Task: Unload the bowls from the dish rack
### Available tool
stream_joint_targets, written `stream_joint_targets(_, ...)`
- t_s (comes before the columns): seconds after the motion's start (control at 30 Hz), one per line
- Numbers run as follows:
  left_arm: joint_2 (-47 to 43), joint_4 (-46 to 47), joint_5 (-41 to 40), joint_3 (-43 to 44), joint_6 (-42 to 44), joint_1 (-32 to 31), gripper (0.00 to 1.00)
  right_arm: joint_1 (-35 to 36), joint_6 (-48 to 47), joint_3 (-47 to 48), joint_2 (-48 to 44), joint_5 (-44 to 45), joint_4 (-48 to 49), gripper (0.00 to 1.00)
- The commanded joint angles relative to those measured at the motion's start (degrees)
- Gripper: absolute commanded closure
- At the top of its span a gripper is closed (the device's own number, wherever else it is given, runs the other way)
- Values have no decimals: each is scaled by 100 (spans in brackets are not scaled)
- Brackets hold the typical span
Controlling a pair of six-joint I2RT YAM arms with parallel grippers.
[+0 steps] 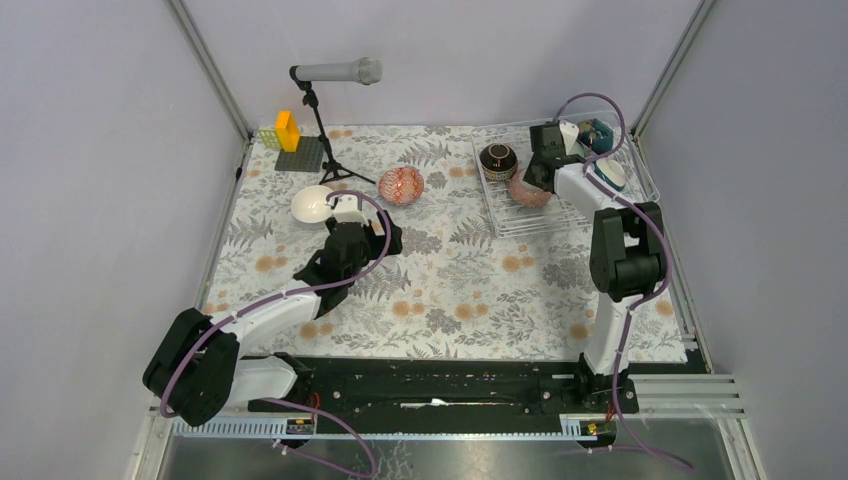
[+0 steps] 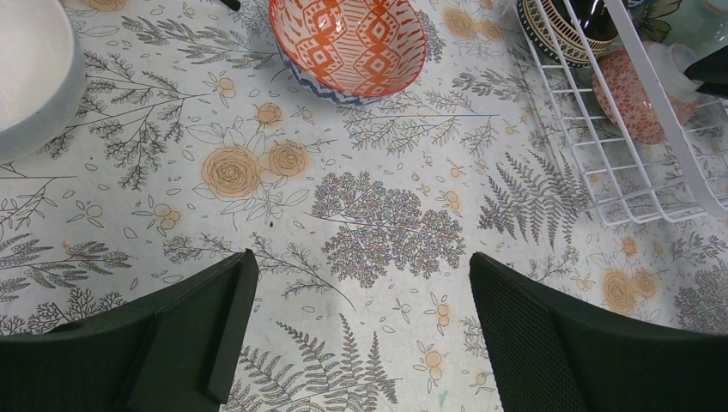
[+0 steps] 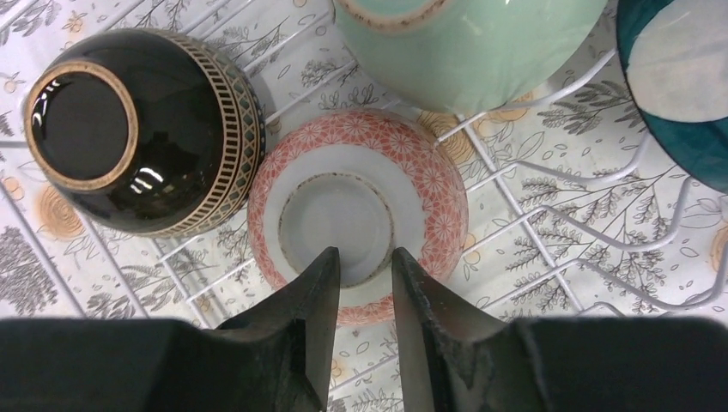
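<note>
Table: floral cloth (image 1: 450, 290), grey walls round it.
Rack: white wire dish rack (image 1: 520, 218), far R corner of cloth.
In rack: pink bowl (image 3: 356, 215) & dark bowl (image 3: 142, 129) upside down, touching; mint bowl (image 3: 468, 51), teal bowl (image 3: 678, 86) beside.
Out on cloth: white bowl (image 1: 312, 204), orange bowl (image 1: 401, 185), upright, L of rack.
R gripper (image 3: 365, 257): narrow gap, tips astride pink bowl's foot ring; gripped or not, can't tell.
L gripper (image 2: 360, 275): spread wide, nothing in it, over cloth nr white bowl.
</note>
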Motion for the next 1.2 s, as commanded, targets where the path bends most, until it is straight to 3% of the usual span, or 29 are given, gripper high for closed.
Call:
stream_joint_targets(0.0, -84, 257, 96, 99, 78, -11, 1, 54, 251, -169, -382, -1173, -221, 65)
stream_joint_targets(0.3, -89, 258, 115, 103, 82, -7, 1, 168, 304, -434, -1053, -1730, -287, 64)
stream_joint_targets(0.6, -90, 244, 139, 112, 93, -12, 1, -114, 355, -335, -1244, -1130, -468, 38)
stream_joint_targets(0.83, -103, 247, 147, 112, 88, -11, 1, -638, 1110, -1398, -1432, -2436, 838, 6)
stream_joint_targets(1.17, -119, 247, 148, 109, 103, -11, 1, -811, 1195, -1541, -884, -2918, 1311, 0)
